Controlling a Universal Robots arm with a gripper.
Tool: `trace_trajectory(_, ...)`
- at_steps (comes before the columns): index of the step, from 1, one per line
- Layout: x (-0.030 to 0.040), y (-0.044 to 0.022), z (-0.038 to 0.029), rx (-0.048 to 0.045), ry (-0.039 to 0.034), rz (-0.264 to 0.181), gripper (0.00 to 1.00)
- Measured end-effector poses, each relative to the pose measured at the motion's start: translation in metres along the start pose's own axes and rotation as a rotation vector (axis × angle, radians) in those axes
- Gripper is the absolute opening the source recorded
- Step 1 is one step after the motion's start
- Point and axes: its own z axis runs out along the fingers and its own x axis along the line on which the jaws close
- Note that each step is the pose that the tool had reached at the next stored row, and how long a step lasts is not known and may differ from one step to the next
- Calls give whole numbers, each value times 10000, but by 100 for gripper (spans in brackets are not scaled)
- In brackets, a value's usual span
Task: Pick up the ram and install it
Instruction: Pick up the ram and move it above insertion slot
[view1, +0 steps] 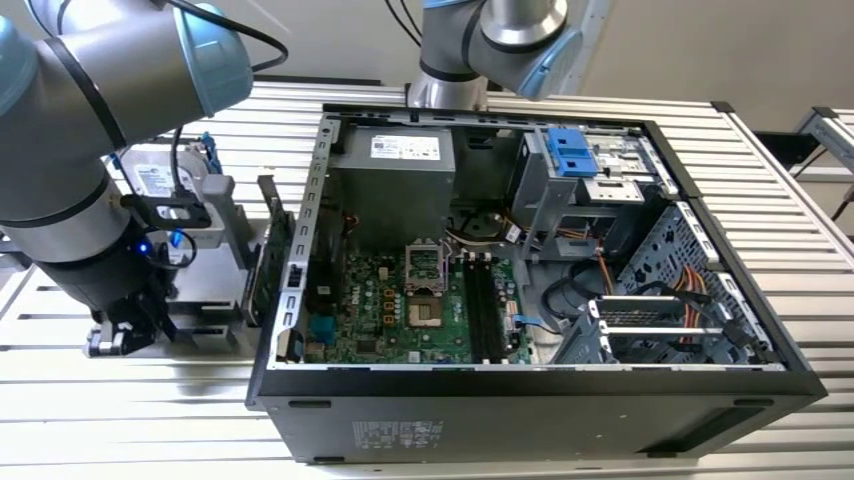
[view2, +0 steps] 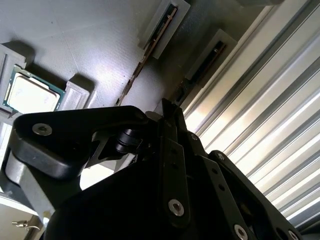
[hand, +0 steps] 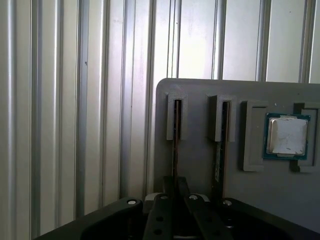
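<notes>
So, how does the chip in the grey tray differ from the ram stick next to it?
In the first wrist view, the chip lies flat in a square recess with its silver lid facing the camera. The ram stands on edge in a narrow slot and presents its thin edge. The chip is square, and the ram is long and slim. Both sit in the same grey tray.

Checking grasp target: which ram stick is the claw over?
The ram stick farther from the processor; the claw lines up with it, not its neighbour.
</notes>
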Motion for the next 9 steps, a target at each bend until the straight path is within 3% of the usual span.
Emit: trace_trajectory(9, -1, 1, -41, -1, 0, 1, 0)
